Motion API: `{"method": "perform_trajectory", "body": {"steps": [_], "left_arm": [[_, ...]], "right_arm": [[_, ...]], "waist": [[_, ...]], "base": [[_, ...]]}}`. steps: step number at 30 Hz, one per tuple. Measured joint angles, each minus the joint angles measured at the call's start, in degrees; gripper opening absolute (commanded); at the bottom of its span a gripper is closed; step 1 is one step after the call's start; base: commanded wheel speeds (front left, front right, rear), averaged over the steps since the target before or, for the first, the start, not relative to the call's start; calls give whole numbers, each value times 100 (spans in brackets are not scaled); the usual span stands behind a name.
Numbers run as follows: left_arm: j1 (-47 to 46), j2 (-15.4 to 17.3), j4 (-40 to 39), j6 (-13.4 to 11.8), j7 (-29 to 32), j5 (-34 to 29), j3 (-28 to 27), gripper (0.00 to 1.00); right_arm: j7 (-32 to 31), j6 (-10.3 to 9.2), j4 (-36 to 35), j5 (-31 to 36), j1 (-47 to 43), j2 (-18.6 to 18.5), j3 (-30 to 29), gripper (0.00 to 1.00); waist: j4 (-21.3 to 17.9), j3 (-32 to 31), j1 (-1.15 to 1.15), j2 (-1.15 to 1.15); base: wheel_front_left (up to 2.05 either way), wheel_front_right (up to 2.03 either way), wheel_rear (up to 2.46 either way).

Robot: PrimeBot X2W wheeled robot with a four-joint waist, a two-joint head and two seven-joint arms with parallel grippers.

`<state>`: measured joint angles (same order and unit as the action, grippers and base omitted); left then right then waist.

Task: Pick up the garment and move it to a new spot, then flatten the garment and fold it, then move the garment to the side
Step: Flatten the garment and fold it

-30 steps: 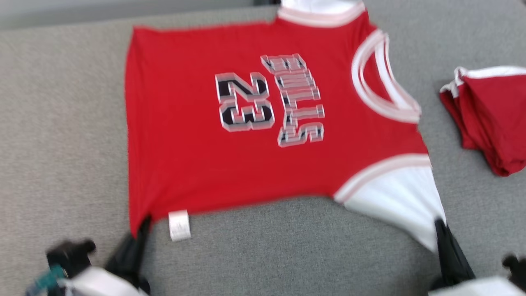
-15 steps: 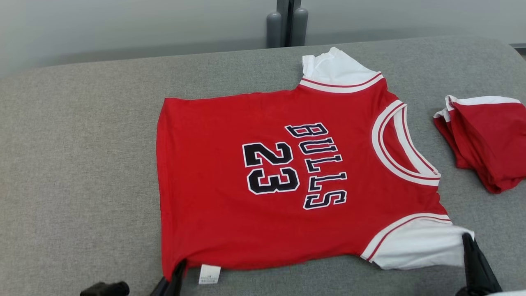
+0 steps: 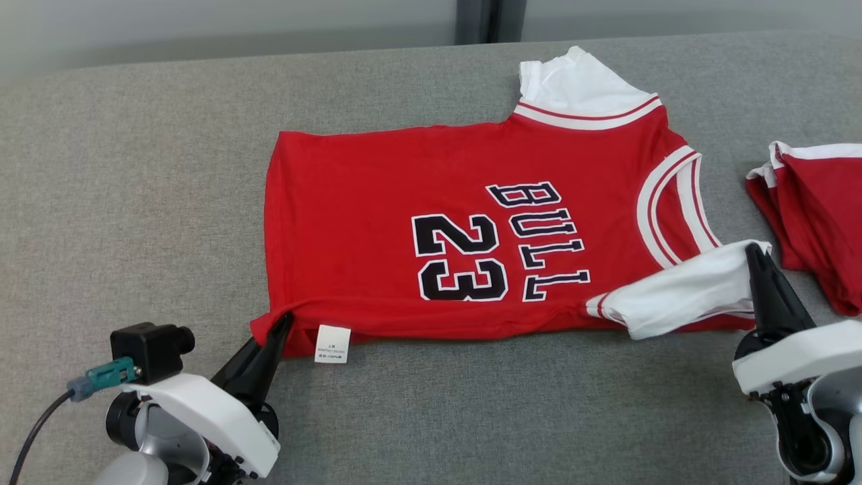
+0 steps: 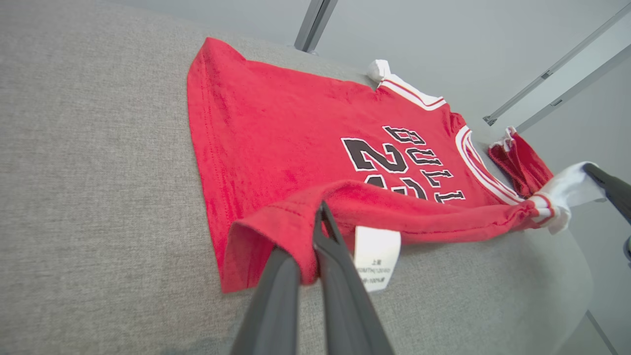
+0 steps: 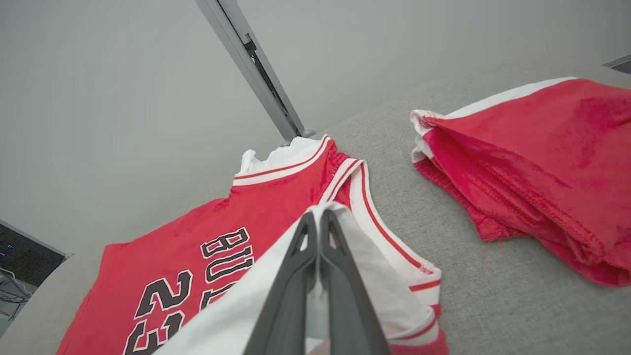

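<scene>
While left gripper and right gripper clamp one red jersey by its near edge, one folded red garment sits right; grey worktop spreads left.

Grey fabric surface, folded red clothes at right, pale wall behind

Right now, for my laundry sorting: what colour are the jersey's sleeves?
White sleeves, with a red stripe near the seam; clearest in the head view.

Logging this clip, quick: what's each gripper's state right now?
Left gripper: shut on the jersey at its hem corner.
Right gripper: shut on the jersey's white sleeve.
</scene>
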<state>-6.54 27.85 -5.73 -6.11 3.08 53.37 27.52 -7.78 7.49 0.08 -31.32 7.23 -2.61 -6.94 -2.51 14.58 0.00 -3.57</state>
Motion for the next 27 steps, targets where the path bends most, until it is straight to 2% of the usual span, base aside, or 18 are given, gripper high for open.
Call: {"method": "perform_trajectory", "body": {"steps": [5,10,11,12,13,14,18,21,23,27], "left_arm": [[-398,9,360,111,437,120,107,0],[-822,-26,740,280,613,103,216,0],[-898,-42,802,303,632,90,230,4],[-958,-53,858,307,644,85,229,21],[-1007,-63,931,310,659,85,231,46],[-1048,-65,1000,310,699,77,242,100],[-1088,12,1089,333,756,8,309,100],[-993,102,975,293,608,-54,241,100],[-792,186,775,240,448,9,85,100],[-152,339,331,160,374,203,-9,100]], "right_arm": [[-371,0,338,305,541,3,-21,0],[-501,0,682,550,1003,1,-54,0],[-516,0,748,572,1085,2,-47,0],[-539,0,805,636,1163,0,-25,0],[-536,0,840,726,1232,1,9,100],[-533,0,879,782,1300,2,42,100],[-463,0,893,904,1438,-41,155,100],[-325,0,609,1107,1371,-220,164,100],[-341,0,297,1291,1083,-365,224,100],[-793,0,-281,1655,232,-689,441,100]], "waist": [[56,173,0,0],[74,304,0,0],[71,323,0,0],[67,341,0,0],[59,356,0,0],[48,364,0,0],[15,396,0,0],[9,399,0,0],[7,397,0,0],[-17,473,0,0]], "base": [[0,0,0],[0,0,0],[0,0,0],[0,0,0],[0,0,0],[0,0,0],[0,0,0],[0,0,0],[0,0,0],[0,0,0]]}}
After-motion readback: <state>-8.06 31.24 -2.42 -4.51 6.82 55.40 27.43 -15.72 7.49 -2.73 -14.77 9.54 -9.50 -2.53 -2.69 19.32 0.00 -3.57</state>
